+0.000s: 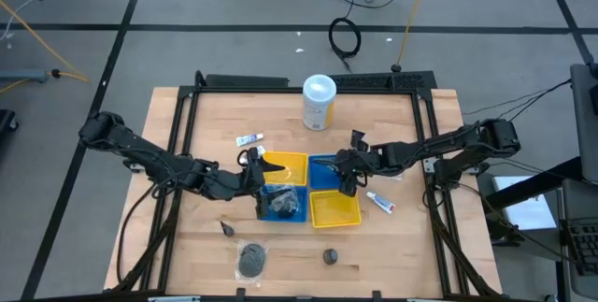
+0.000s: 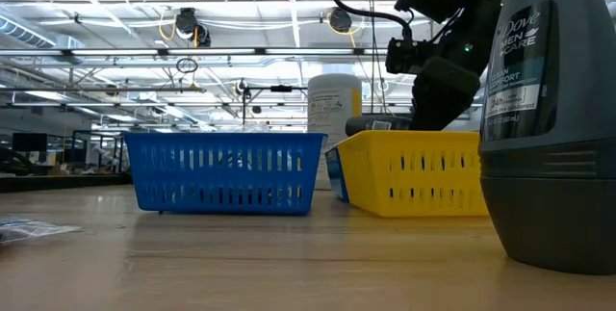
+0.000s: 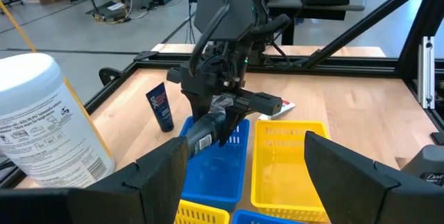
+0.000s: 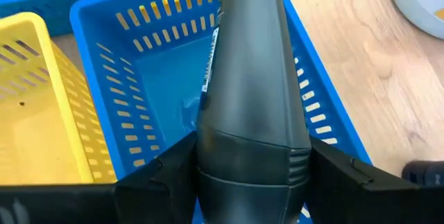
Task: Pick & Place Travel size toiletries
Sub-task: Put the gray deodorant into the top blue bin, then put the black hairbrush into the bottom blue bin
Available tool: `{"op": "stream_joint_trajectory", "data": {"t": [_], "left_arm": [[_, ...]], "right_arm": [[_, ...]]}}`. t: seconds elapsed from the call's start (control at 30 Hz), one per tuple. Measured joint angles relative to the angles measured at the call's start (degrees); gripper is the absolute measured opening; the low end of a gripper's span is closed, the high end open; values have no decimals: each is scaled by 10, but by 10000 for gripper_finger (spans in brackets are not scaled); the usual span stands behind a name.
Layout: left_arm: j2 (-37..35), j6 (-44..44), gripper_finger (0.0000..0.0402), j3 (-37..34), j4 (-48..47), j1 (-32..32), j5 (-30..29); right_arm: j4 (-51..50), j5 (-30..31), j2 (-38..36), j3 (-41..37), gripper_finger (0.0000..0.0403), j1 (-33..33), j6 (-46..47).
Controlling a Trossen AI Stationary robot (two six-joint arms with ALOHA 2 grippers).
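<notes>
My right gripper (image 4: 246, 175) clamps a dark grey tube (image 4: 250, 78), held over the blue tray (image 4: 139, 99); my left gripper (image 3: 246, 165) hangs open nearby. Releasing off-centre could bounce the tube off the rim, and the 2 arms risk colliding

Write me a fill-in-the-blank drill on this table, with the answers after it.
1. The right end effector holds a dark grey bottle over a ____ tray.
2. The left end effector stands open and holds ____.
3. The tall canister with the yellow label stands outside the trays, and its body is ____.

Missing words: blue; nothing; white.
</notes>
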Motion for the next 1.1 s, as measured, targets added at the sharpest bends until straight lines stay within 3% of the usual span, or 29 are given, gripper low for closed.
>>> {"op": "stream_joint_trajectory", "data": {"t": [0.2, 0.57, 0.77, 1.1], "left_arm": [[0, 0, 282, 0, 0, 0, 0], [0, 0, 282, 0, 0, 0, 0], [0, -1, 282, 0, -1, 0, 0], [0, -11, 282, 0, -10, 0, 0]], "right_arm": [[22, 0, 0, 0, 230, 0, -1], [20, 1, -7, -1, 155, -4, -23], [60, 6, -50, -1, 146, -14, -26], [38, 124, -139, -1, 157, -18, -39]]}}
